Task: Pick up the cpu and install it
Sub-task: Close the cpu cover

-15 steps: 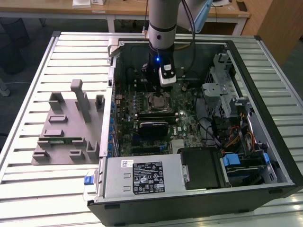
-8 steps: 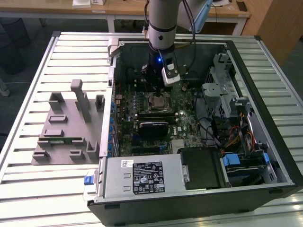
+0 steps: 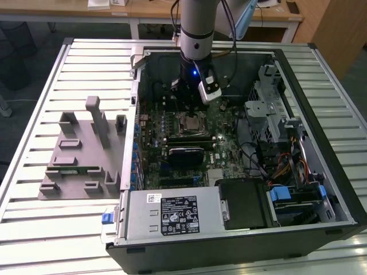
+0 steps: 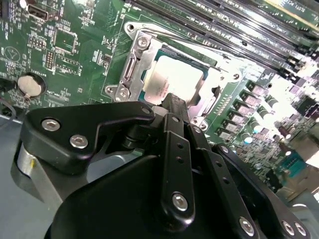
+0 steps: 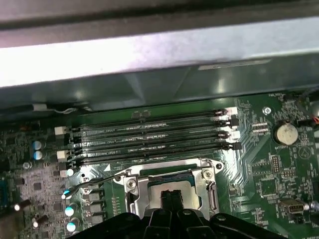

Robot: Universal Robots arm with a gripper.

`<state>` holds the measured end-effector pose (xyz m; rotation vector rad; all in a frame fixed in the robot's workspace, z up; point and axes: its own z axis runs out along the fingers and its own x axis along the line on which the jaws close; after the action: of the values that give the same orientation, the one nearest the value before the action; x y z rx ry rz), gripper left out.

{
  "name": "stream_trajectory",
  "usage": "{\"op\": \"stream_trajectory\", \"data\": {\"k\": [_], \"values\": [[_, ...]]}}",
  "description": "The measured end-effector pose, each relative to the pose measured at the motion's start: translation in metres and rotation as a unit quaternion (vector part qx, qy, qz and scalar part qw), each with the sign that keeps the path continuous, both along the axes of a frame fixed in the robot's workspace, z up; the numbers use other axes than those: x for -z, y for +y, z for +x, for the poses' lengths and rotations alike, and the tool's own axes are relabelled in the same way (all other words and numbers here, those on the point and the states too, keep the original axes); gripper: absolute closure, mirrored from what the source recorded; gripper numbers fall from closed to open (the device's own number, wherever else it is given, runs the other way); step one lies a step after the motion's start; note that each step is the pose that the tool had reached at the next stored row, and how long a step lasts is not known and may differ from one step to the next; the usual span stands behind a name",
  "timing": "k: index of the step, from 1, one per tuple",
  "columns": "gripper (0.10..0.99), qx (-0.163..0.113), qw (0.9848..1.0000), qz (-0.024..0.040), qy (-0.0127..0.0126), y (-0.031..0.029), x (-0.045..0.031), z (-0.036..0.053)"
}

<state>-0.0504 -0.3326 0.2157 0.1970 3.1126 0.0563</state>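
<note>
Nearest: black linkage of the gripper [image 4: 172, 99], clenched, its tips pinched together with nothing between them. The tips sit right at the cpu [image 4: 175, 79], which lies flat in the socket frame [image 4: 130, 74] on the motherboard [image 4: 75, 45]. Likely pressing or checking its seat.

The cpu [image 4: 174, 79] is pale silver with a darker rim. The board [image 4: 75, 50] is green with tiny silver dots and thin lines. The gripper [image 4: 172, 102] is black with shiny silver screws [image 4: 180, 200]. The memory slots [image 5: 149, 137] are black. The table [image 3: 46, 86] is pale grey with stripes. The clips [image 3: 281, 193] are blue.
</note>
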Motion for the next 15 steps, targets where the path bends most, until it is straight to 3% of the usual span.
{"op": "stream_trajectory", "data": {"k": [15], "values": [[0.98,-0.001,1.0,0.0,0.0,-0.0057,0.0009,-0.0018]]}}
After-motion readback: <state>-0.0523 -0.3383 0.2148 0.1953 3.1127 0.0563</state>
